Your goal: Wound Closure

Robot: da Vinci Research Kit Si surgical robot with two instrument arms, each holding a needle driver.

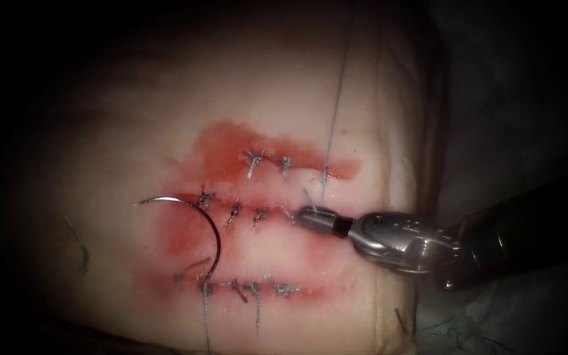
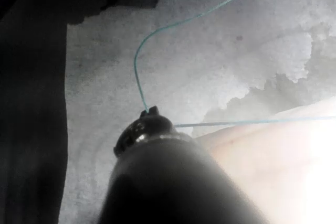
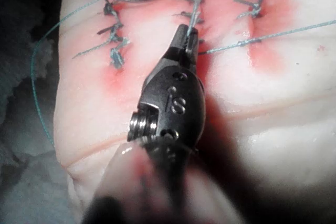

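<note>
On tissue [image 1: 284, 98]: needle [image 1: 213, 240] free | right gripper [image 1: 310, 213] clamps thread [image 1: 336, 98] | left gripper [image 2: 148, 112] clamps thread

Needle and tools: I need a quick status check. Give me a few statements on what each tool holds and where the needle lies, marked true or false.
1. The needle lies free on the tissue, held by no tool. True.
2. The right tool grips the needle at mid-curve. False: its jaws are shut on a thread end at the middle stitch row.
3. The left tool holds the thread. True.
4. The red fluid surrounds three rows of stitches. True.
5. The needle sits right of the right tool's tip. False: it lies to its left.
</note>
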